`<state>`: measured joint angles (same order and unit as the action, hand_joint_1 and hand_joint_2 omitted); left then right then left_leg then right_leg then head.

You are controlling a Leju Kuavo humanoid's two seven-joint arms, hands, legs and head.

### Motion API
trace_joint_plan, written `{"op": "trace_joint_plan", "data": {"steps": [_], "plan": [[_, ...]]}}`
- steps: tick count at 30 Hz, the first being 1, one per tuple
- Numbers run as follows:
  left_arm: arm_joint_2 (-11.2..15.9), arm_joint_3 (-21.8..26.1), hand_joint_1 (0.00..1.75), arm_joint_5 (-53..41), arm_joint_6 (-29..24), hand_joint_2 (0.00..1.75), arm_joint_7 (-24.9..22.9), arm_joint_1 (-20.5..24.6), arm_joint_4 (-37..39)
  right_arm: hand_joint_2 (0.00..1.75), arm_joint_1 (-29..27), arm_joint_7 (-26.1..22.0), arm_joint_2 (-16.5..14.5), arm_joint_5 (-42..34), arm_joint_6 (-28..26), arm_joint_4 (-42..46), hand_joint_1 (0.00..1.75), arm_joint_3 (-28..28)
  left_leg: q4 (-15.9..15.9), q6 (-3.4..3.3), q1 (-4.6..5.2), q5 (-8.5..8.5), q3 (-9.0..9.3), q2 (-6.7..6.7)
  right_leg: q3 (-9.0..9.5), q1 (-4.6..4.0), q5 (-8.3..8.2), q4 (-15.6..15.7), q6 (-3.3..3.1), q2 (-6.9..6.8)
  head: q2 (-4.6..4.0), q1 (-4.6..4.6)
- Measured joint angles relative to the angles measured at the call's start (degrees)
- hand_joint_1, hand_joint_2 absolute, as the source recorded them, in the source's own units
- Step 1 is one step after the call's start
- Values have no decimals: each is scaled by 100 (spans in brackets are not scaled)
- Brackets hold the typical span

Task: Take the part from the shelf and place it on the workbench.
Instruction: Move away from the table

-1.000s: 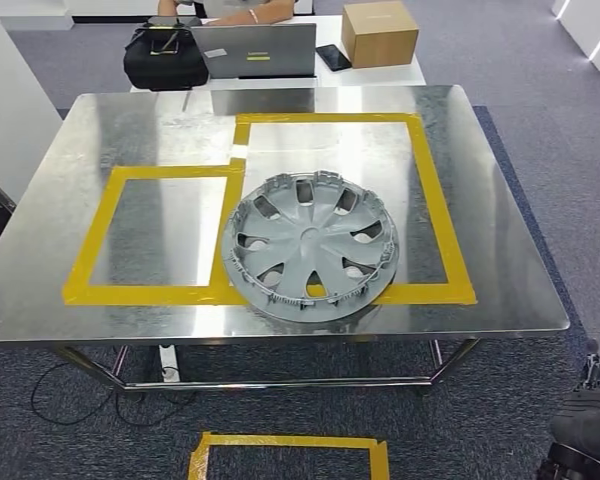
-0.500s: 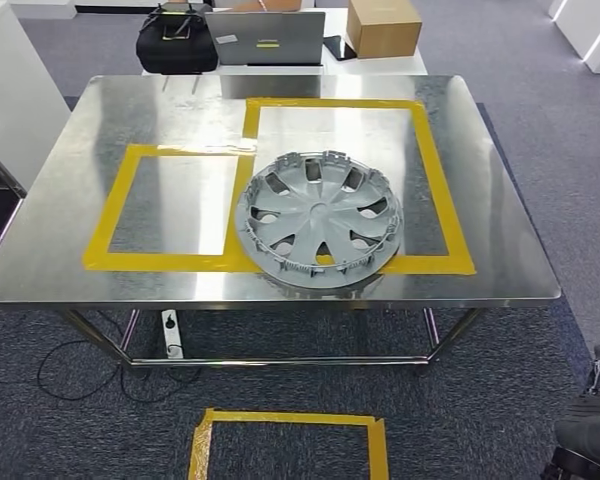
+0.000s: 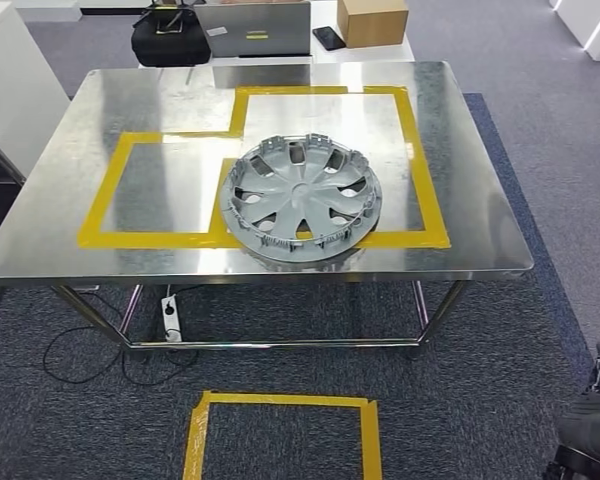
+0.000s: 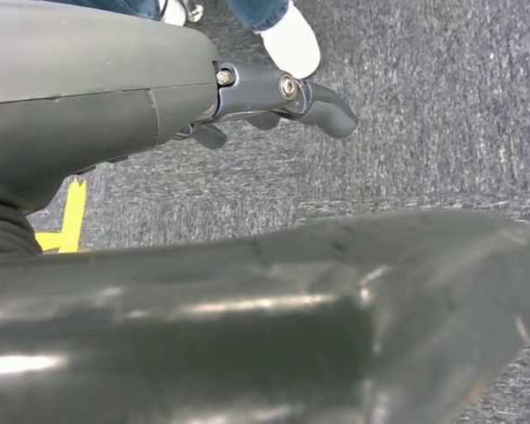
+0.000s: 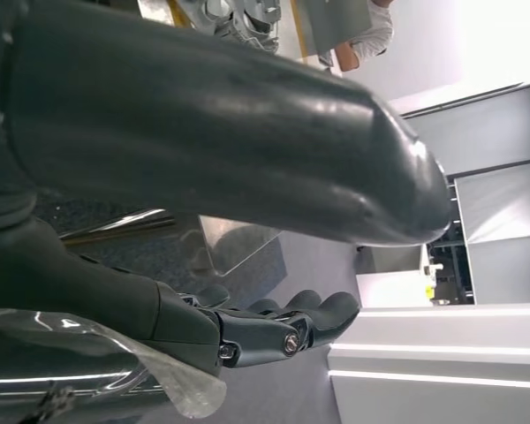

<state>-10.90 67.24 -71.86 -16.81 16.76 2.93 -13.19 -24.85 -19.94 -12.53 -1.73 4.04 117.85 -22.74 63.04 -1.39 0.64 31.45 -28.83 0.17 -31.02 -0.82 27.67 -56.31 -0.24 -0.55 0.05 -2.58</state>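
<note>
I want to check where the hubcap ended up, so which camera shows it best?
The head view: the whole grey hubcap is visible lying flat on the metal workbench, mostly inside the larger yellow tape outline and overlapping its tape. The right wrist view catches just a sliver of it beyond the right robot hand. The left wrist view looks down at carpet.

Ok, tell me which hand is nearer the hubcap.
Can't tell. The right hand hangs low off the workbench's right corner, apart from the hubcap. The left hand hangs over carpet, hubcap unseen there.
</note>
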Motion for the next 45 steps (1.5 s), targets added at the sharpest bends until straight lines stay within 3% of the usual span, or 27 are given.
{"op": "trace_joint_plan", "data": {"steps": [2, 5, 7, 9, 10, 11, 12, 13, 14, 15, 17, 19, 21, 23, 25, 26, 27, 28, 30, 32, 33, 40, 41, 44, 45], "plan": [[9, -1, 0, -1, 0, 0, 0, 4, 0, 0, 2, 1, -16, 6, 1, 5, 0, -2, -618, -116, 53, -65, 333, -1, -80, 3, -70, -31, 29, -11, 0, -3], [-5, 0, 0, -1, 1, 0, 1, 2, 1, 0, -2, 7, -31, 31, 7, 18, 0, -6, -809, -142, 62, -136, 298, 11, -177, 24, -151, -48, 114, -12, -1, -1], [-15, 1, 0, -3, 3, 0, 0, 8, 2, 0, -8, 13, -35, 53, 15, 37, 0, -16, -881, -162, 20, -247, 195, 29, -302, 30, 127, -269, 184, 18, -1, -12], [-25, 1, 0, -9, 12, 0, -1, 12, 3, 0, -12, 21, -38, 71, 31, 44, 0, -22, -870, -176, 3, -353, 47, 40, -496, 70, 668, -879, 249, 41, -1, -20], [-31, 1, 0, -11, 16, 0, -1, 10, 3, 0, -13, 26, -43, 78, 42, 44, 0, -23, -852, -171, 1, -407, -37, 44, -572, 92, 857, -1239, 278, 42, -1, -20], [-38, 1, 0, -13, 19, 0, -1, 9, 3, 0, -14, 28, -47, 85, 54, 44, 0, -27, -827, -160, -4, -463, -129, 50, -598, 113, 903, -1503, 308, 41, -1, -20], [-43, 2, 0, -14, 18, 0, 0, 10, 3, 0, -15, 30, -51, 93, 66, 44, 0, -36, -795, -144, -13, -516, -226, 55, -549, 132, 814, -1607, 336, 41, -1, -20], [-46, 2, 0, -14, 19, 0, 0, 11, 3, 0, -16, 32, -54, 99, 75, 44, 0, -45, -753, -121, -28, -564, -326, 58, -401, 154, 632, -1510, 363, 40, 0, -21], [-50, 3, 0, -14, 19, 0, 0, 11, 3, 0, -15, 33, -55, 106, 81, 45, 0, -55, -701, -93, -43, -604, -419, 59, -156, 178, 447, -1224, 390, 40, 1, -21], [-50, 3, 0, -14, 19, 0, 0, 12, 2, 0, -12, 34, -55, 111, 86, 45, 0, -61, -642, -62, -48, -635, -499, 58, 141, 197, 374, -815, 419, 42, 1, -24], [-51, 3, 0, -15, 19, 0, 1, 13, 2, 0, -2, 34, -61, 119, 96, 50, 0, -62, -527, 6, -44, -696, -613, 55, 596, 203, 455, -99, 401, 51, 1, -31], [-53, 3, 0, -16, 17, 0, 0, 9, 3, 0, -4, 36, -73, 125, 105, 55, 0, -64, -489, 69, -41, -776, -659, 52, 661, 179, 535, 111, 305, 52, 1, -34], [-52, 4, 0, -16, 17, 0, 0, -3, 3, 0, -7, 39, -81, 132, 113, 55, 0, -77, -440, 134, -61, -702, -699, 44, 555, 180, 460, 90, 193, 32, 2, -31], [-51, 7, 0, -16, 17, 0, 0, -17, 3, 0, -8, 41, -95, 137, 119, 55, 0, -88, -59, 196, -79, -210, -800, 37, 430, 189, 343, 92, 100, 16, 2, -14], [-51, 9, 0, -16, 17, 0, 1, -20, 3, 0, -15, 42, -111, 139, 125, 55, 0, -93, 657, 230, -83, 351, -918, 35, 295, 178, 222, 82, 67, 12, 1, -4], [-52, 10, 0, -16, 17, 0, 3, -18, 3, 0, -15, 43, -115, 140, 130, 55, 0, -97, 949, 233, -84, 451, -931, 35, 232, 170, 165, 70, 64, 9, 1, -4], [-52, 10, 0, -16, 17, 0, 5, -16, 3, 0, -16, 44, -120, 142, 136, 55, 0, -101, 1082, 226, -84, 412, -874, 35, 163, 161, 111, 50, 65, 8, 1, -4], [-52, 11, 0, -16, 17, 0, 7, -15, 3, 0, -16, 45, -125, 142, 141, 55, 0, -104, 1003, 207, -83, 271, -728, 34, 93, 153, 63, 22, 67, 7, 1, -4], [-49, 13, 0, -16, 17, 0, 9, -10, 3, 0, -17, 48, -130, 143, 144, 55, 0, -109, 293, 132, -69, -21, -203, 25, -43, 140, -10, -43, 80, 8, 2, -5], [-41, 14, 0, -16, 16, 0, 10, -3, 3, 0, -14, 50, -131, 144, 145, 55, 0, -114, -445, 61, -43, -69, 231, 12, -141, 126, -76, -95, 120, 7, 2, -9], [-38, 14, 0, -16, 15, 0, 11, 1, 3, 0, -12, 50, -132, 144, 145, 55, 0, -115, -618, 43, -31, -39, 312, 7, -175, 122, -107, -108, 142, 2, 2, -11], [-38, 14, 0, -16, 15, 0, 15, 5, 3, 0, -12, 51, -137, 144, 146, 55, 0, -117, -680, 31, -11, -41, 293, 6, -225, 133, -184, -108, 193, -5, 2, -9], [-40, 15, 0, -15, 13, 0, 28, 7, 3, 0, -14, 53, -140, 145, 149, 55, 0, -123, -702, -12, -18, -103, 218, 16, -304, 138, -3, -274, 228, 5, 2, -17], [-51, 20, 0, -14, -1, 0, 125, 8, 3, 0, -22, 62, -149, 149, 179, 55, 0, -152, -755, -133, -27, -424, -168, 64, -626, 149, 699, -1492, 344, 37, 1, -42], [-52, 21, 0, -14, -7, 0, 145, 6, 3, 0, -23, 65, -150, 149, 190, 55, 0, -157, -742, -126, -20, -496, -264, 71, -569, 150, 619, -1645, 351, 37, 1, -43]]}}
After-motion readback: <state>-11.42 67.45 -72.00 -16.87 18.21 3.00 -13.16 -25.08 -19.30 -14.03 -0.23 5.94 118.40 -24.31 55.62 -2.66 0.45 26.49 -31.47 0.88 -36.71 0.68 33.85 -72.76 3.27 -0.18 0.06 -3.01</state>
